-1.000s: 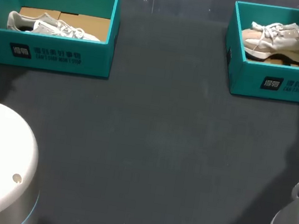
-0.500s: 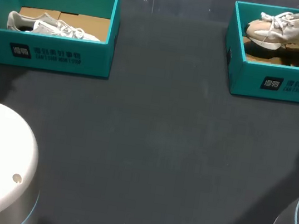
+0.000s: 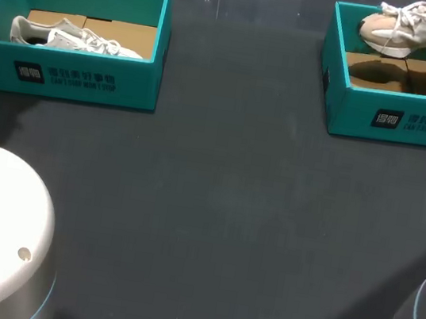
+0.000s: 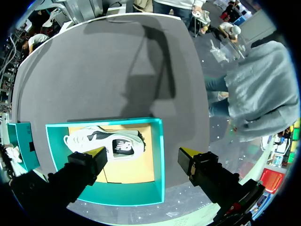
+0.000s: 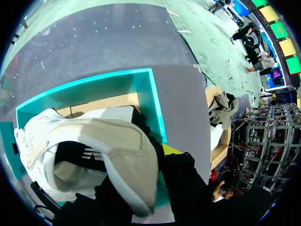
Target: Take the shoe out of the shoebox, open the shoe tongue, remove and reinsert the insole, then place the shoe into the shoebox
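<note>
left shoebox (image 3: pixel 72 30): teal, at the table's 10 o'clock. The grey shoe (image 3: pixel 74 38) lies inside on the cardboard floor.
left gripper (image 4: pixel 142 155): above that box, fingers wide apart, holding nothing.
right shoebox (image 3: pixel 396 115): teal, at 2 o'clock.
beige shoe (image 3: pixel 405 28): in the air over the right shoebox's far wall, toe toward 9 o'clock.
right gripper (image 5: pixel 113 179): clamped on the beige shoe's heel, with only one yellow tip showing.

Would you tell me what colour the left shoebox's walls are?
Teal; the left shoebox shows best in the head view.
</note>
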